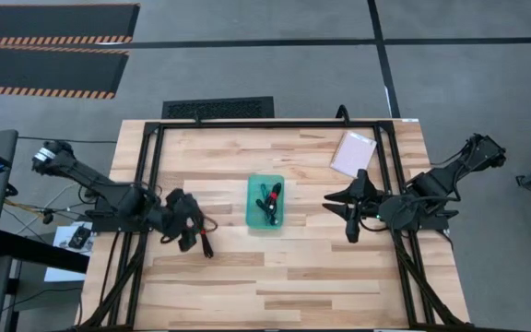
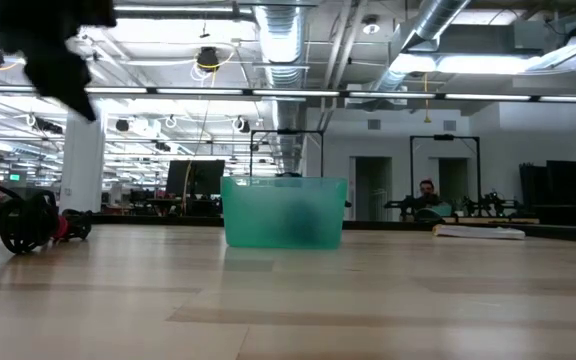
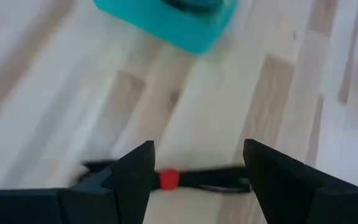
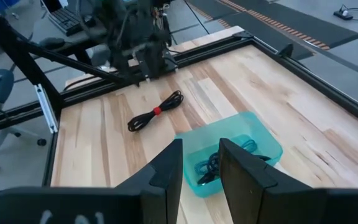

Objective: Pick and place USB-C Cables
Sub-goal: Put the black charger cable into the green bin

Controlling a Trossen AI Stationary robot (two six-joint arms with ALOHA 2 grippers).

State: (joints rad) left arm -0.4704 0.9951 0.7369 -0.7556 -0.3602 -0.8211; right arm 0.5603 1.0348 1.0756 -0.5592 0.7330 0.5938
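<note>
Spread wide above a black USB-C cable [image 3: 191, 179] (red-tied, lying on the tabletop [image 1: 321, 277]) is the left tool [image 3: 194, 165]. Other cables [image 1: 270, 201] are held in the teal tray [image 1: 253, 219]; the right tool [image 4: 199, 163] is seen slightly parted, empty.

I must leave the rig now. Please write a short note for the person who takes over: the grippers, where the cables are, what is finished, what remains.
Left gripper: open, empty, hovering over the one black cable with a red tie that lies on the table beside the teal tray.
Right gripper: open, empty, waiting on the tray's other side.
Done: several cables already lie in the tray; the exact number is hard to tell.
Left: grasp the cable on the table and place it in the tray. No other loose cable is seen.
A pink sheet lies at the far right; it is not involved.
</note>
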